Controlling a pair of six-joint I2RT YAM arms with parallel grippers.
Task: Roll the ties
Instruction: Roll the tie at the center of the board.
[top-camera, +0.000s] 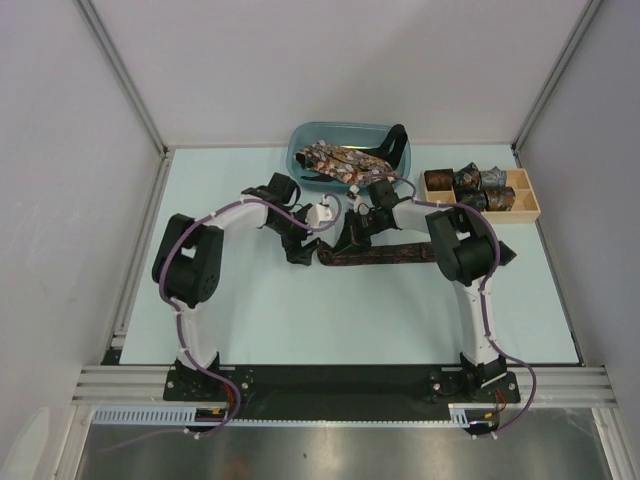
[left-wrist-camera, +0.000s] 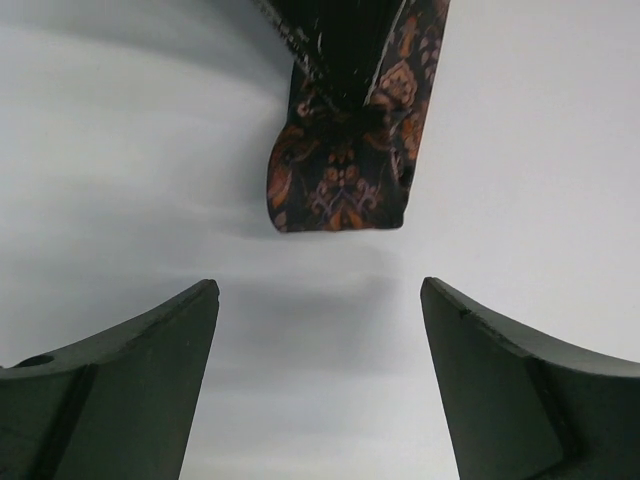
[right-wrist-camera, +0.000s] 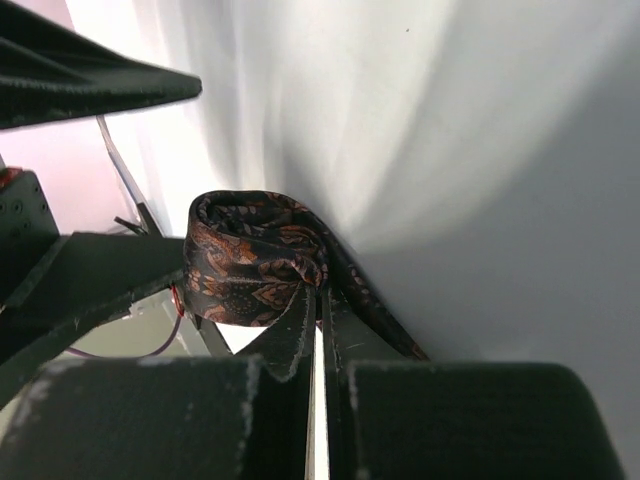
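- The dark brown tie (top-camera: 385, 254), printed with small orange paisley, lies flat on the bench (top-camera: 300, 330) just in front of the blue bin (top-camera: 298, 160), and its strip runs off to the right.
- Its left end is turned into a small loose coil (right-wrist-camera: 250, 262).
- The right end effector (right-wrist-camera: 316, 300) is clenched on the coil, pinching its fabric.
- The left end effector (left-wrist-camera: 320, 300) is released, its jaws wide apart, just short of the tie's end and not touching it.
- The bin stands at the bench's far edge and holds loose ties (top-camera: 340, 158).
- A wooden tray (top-camera: 525, 212) right of the bin holds rolled ties (top-camera: 468, 181).
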